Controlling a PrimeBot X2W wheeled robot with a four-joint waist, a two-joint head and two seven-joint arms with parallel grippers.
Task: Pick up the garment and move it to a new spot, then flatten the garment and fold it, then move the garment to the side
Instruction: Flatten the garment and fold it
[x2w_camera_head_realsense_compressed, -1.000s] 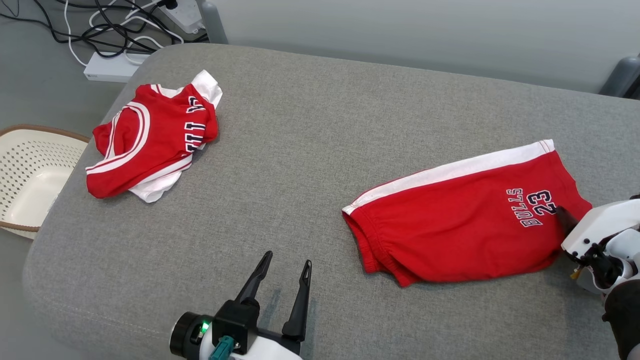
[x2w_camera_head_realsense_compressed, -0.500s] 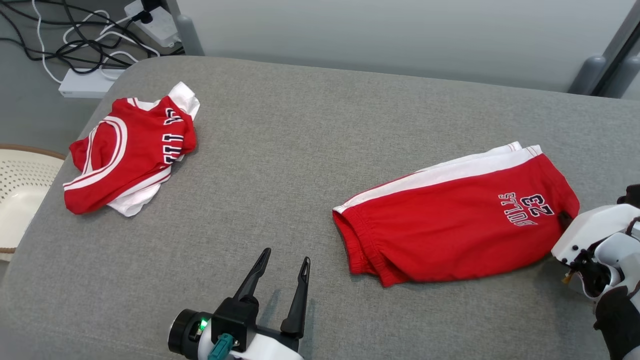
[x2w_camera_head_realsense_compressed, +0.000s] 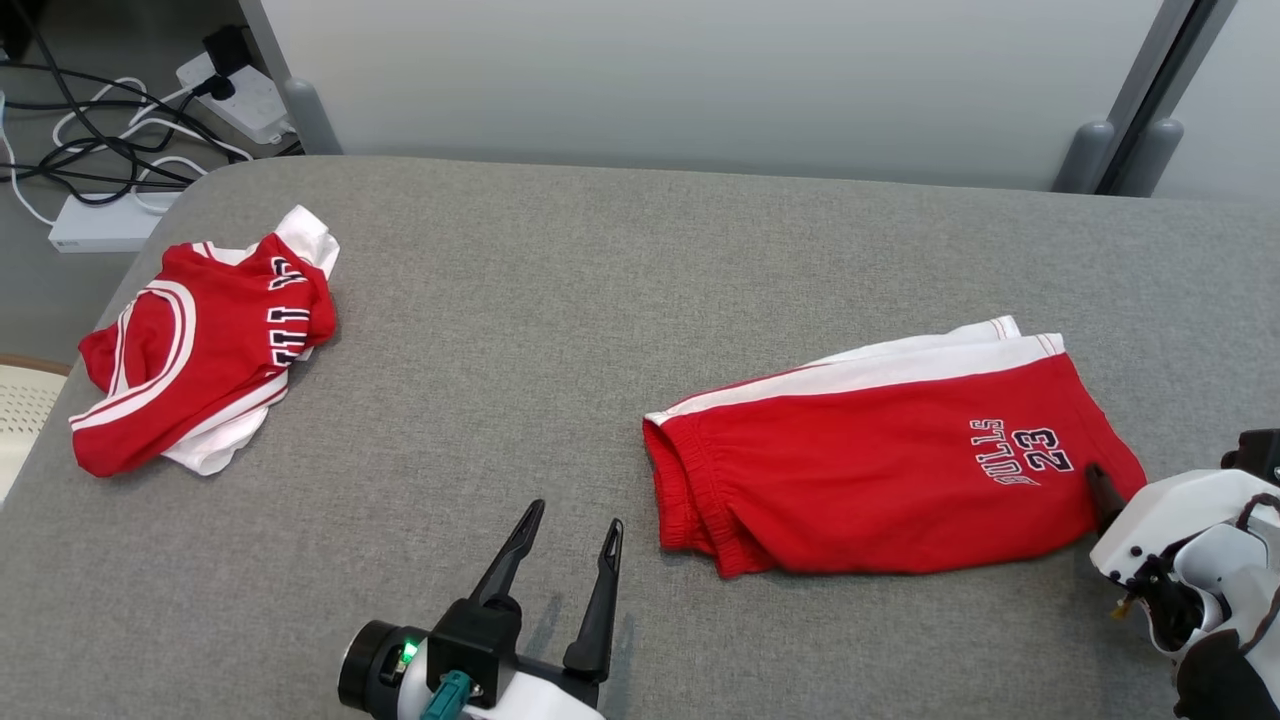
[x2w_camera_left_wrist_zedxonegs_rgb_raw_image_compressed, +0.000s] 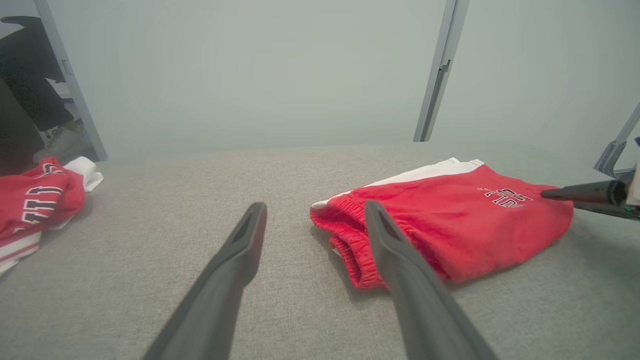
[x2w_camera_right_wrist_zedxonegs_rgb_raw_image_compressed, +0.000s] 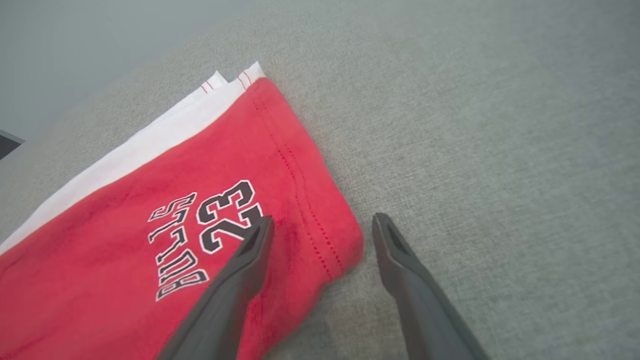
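At six o'clock in the head view, nearest us, our left gripper (x2w_camera_head_realsense_compressed: 575, 515) hovers over the grey upholstered surface (x2w_camera_head_realsense_compressed: 600, 300) with its two dark fingers spread wide. At four o'clock our right gripper (x2w_camera_right_wrist_zedxonegs_rgb_raw_image_compressed: 324, 219) is spread too. In its wrist view one finger lies over the red cloth just beside the printed "23" and the other over bare grey fabric, so they straddle the hem corner without pinching it. We cannot tell whether the finger touches the cloth.

The shorts (x2w_camera_head_realsense_compressed: 880, 470) lie flat, folded leg over leg, right of centre at about three to four o'clock. Their long axis runs roughly nine to three, tipped slightly toward two at the hem end. The elastic waistband points to nine and the leg hems to three, with the white side stripe along the far edge.

Well apart, at ten o'clock near the surface's rounded corner, sits a crumpled red and white jersey (x2w_camera_head_realsense_compressed: 190, 360). Past the edge we see a cream basket (x2w_camera_head_realsense_compressed: 18, 420) at nine. Cables (x2w_camera_head_realsense_compressed: 100, 150) and a power strip (x2w_camera_head_realsense_compressed: 235, 95) lie on the floor at eleven, and a pale grey wall panel (x2w_camera_head_realsense_compressed: 700, 80) stands at twelve.
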